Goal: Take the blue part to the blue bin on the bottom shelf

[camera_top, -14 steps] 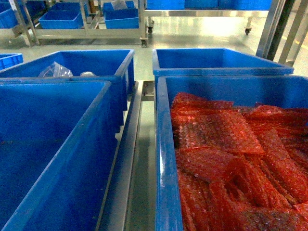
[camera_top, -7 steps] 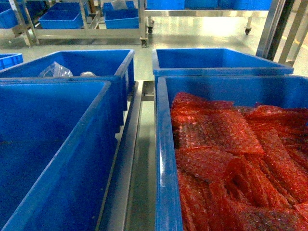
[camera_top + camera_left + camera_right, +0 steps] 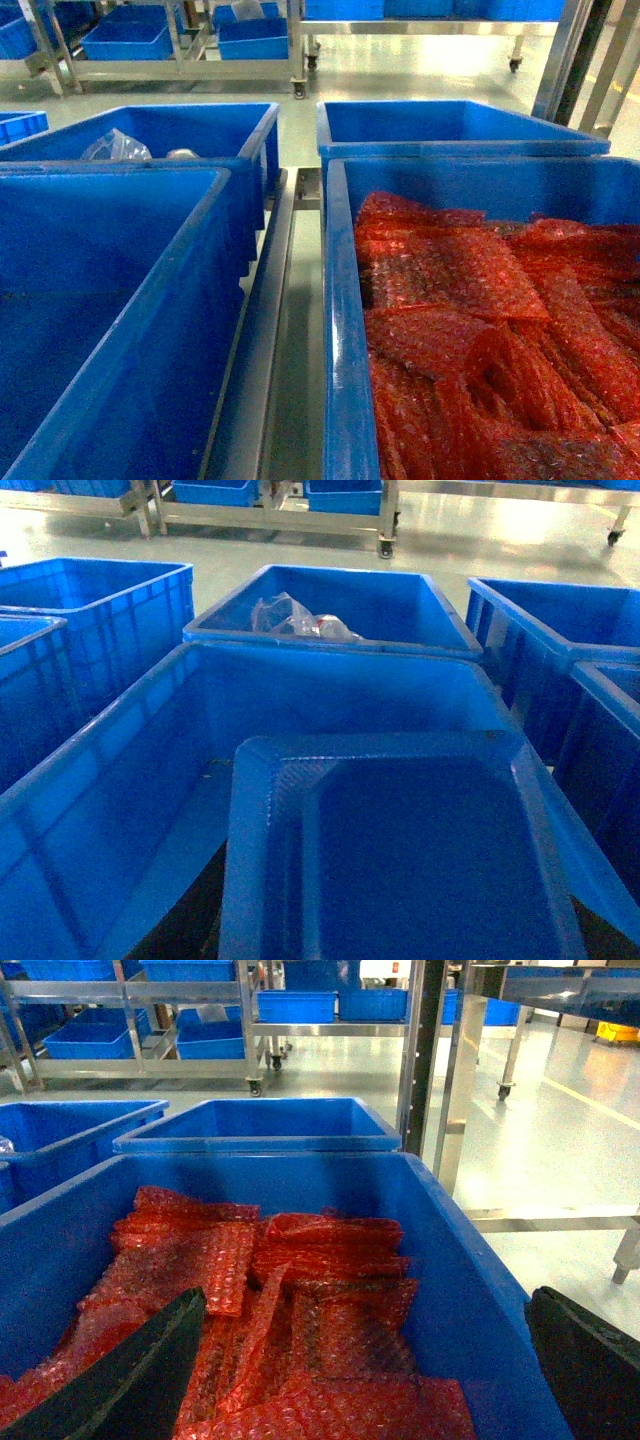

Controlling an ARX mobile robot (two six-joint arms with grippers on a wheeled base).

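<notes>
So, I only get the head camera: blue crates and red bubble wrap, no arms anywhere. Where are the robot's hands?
Observer: The right gripper hangs over the crate of red bubble-wrap bags. Its dark fingers are wide apart and hold nothing.
Operator: And on the left side?
Observer: The left wrist camera shows a blue tray-shaped part filling the foreground over the near left crate. The left gripper is out of sight there, so I cannot tell whether it holds the part.
</notes>
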